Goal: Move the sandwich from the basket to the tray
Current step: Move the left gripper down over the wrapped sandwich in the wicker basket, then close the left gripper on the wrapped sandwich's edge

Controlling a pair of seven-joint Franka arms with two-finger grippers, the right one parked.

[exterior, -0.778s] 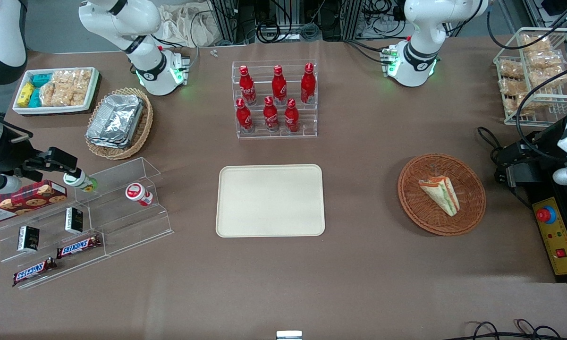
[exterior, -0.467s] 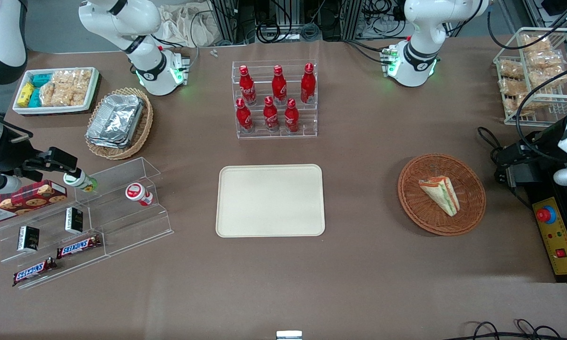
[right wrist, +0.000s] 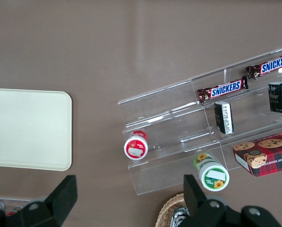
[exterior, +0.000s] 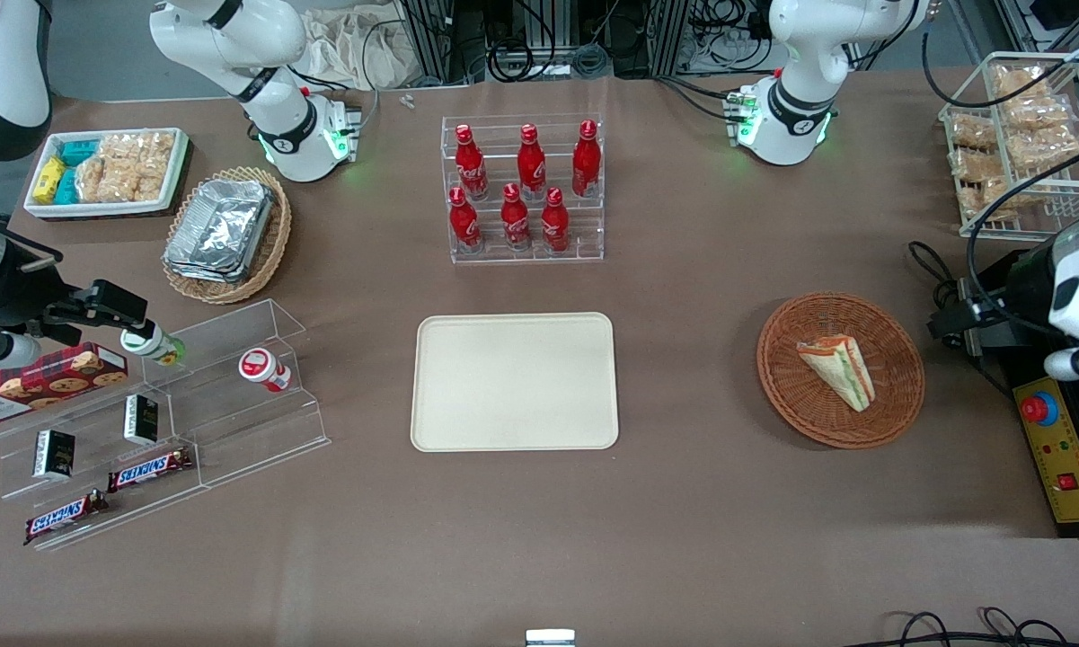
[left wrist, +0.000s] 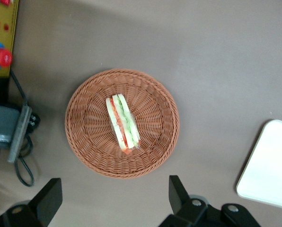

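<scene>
Tray (exterior: 514,382) sits bare mid-frame on the desk (exterior: 683,521). Toward the working arm's end, level with it, the basket (exterior: 840,440) holds the sandwich (exterior: 837,370), unmoved from a moment ago. Only change: the left arm (exterior: 1078,288) at the frame edge has shifted, wrist camera now looking down at the basket. Hand (left wrist: 113,201) hovers above, fingers (left wrist: 48,201) spread wide, empty. Judged: approach just starting, nothing grasped yet.
</scene>
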